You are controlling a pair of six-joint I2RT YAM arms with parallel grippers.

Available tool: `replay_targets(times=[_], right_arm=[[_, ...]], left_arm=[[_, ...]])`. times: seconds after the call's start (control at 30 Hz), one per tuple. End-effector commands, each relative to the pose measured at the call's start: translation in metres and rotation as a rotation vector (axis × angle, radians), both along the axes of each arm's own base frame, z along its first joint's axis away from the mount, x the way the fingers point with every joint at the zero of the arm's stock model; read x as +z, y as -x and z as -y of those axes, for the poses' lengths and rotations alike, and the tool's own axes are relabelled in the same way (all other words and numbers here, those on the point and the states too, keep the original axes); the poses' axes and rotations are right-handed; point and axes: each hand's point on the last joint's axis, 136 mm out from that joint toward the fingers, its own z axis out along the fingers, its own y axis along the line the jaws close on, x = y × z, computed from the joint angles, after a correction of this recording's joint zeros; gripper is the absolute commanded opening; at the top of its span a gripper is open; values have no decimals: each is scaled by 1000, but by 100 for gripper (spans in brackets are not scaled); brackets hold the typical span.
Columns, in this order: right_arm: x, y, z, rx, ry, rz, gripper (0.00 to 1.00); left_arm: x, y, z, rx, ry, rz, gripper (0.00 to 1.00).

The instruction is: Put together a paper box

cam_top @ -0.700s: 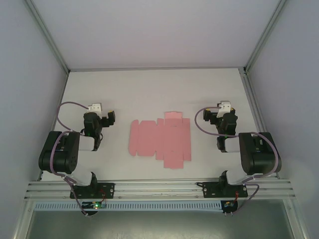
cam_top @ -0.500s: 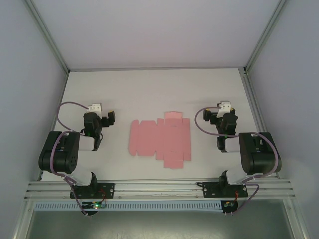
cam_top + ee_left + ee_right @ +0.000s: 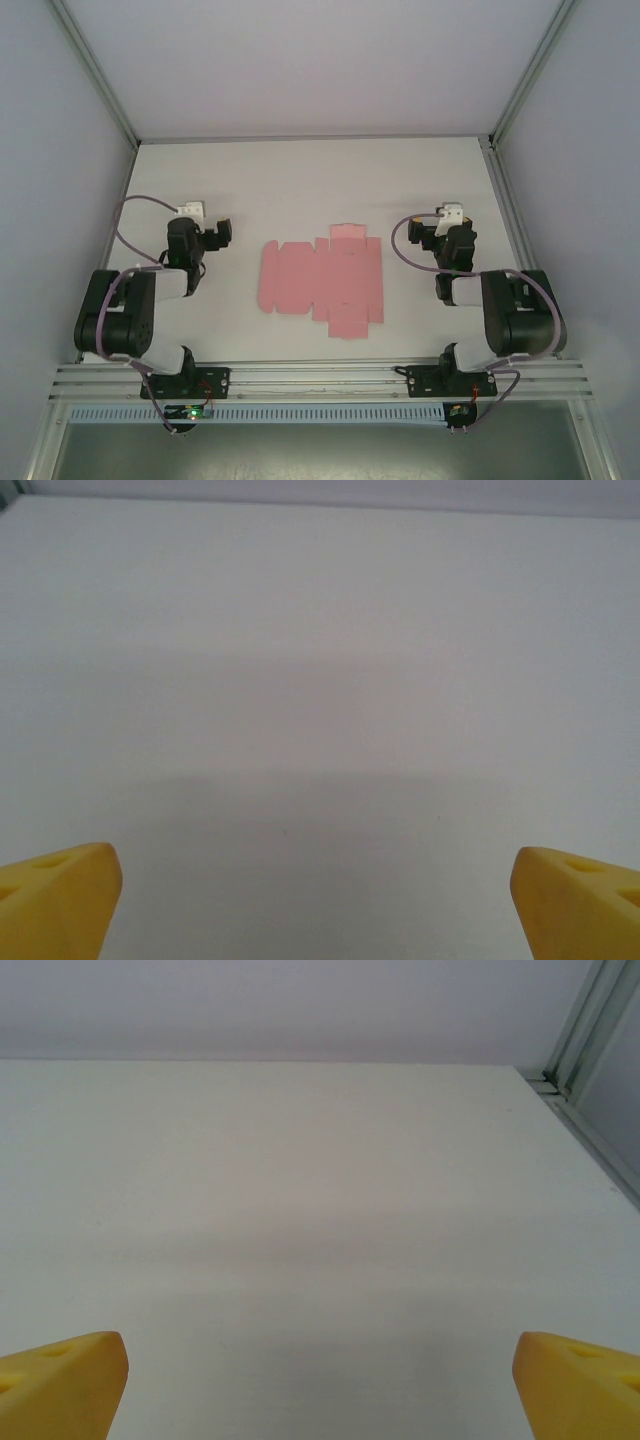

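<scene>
The left pincer [image 3: 215, 236] stands wide open and holds nothing. In its wrist view its 2 yellow fingers [image 3: 55, 905] sit at the bottom corners with bare white surface between them. The right pincer [image 3: 424, 232] is spread just as wide and also grips nothing, its 2 fingertips [image 3: 580, 1385] far apart over bare surface.

The grey walls [image 3: 60, 200] rise on the outer side of each pincer and ahead of both. The white table [image 3: 300, 180] lies under the 2 pincers and runs on ahead of them to the far wall. An aluminium rail [image 3: 320, 378] crosses behind them, where the 2 arms are bolted down. In the right wrist view a metal frame post [image 3: 590, 1040] stands ahead and to the right of that pincer.

The paper box [image 3: 322, 280] is a flat, unfolded pink die-cut sheet with creases and flaps. It lies on the table between the 2 pincers, to the right of the left one and to the left of the right one, well apart from both. 1 flap juts toward the far wall, another toward the rail.

A purple cable [image 3: 135, 215] loops on the outer side of the left pincer.
</scene>
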Motion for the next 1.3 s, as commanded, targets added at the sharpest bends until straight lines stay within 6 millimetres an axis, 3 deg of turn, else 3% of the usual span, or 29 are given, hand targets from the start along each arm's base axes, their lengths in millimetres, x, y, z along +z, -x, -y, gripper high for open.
replay_targets(times=[0.0, 0.1, 0.2, 0.33, 0.43, 0.5, 0.67, 0.87, 0.97, 1.17, 1.27], right_arm=[[43, -7, 3, -57, 16, 2, 98], [68, -4, -20, -31, 16, -77, 98], [73, 9, -62, 45, -48, -238, 91], [44, 39, -142, 258, -229, -495, 78], [12, 53, -191, 346, -312, -647, 71], [-9, 59, -212, 391, -326, -752, 67], [-63, 57, -215, 333, -321, -900, 57], [-104, 68, -195, 247, -352, -984, 54], [-114, 73, -193, 249, -372, -997, 54], [-123, 75, -198, 277, -395, -1002, 52], [-123, 76, -201, 299, -418, -991, 51]], left_arm=[[39, 6, -15, 94, 32, -44, 100], [53, 14, -3, 89, 155, -134, 100], [57, 23, 36, -40, 339, -216, 100], [48, 41, 89, -188, 503, -332, 100], [27, 55, 114, -247, 545, -480, 100], [16, 62, 123, -274, 553, -575, 100], [-5, 80, 154, -383, 695, -728, 100], [-32, 101, 176, -424, 737, -858, 100], [-36, 105, 189, -470, 788, -893, 99], [-34, 103, 212, -561, 842, -890, 75], [-36, 102, 217, -572, 839, -890, 55]])
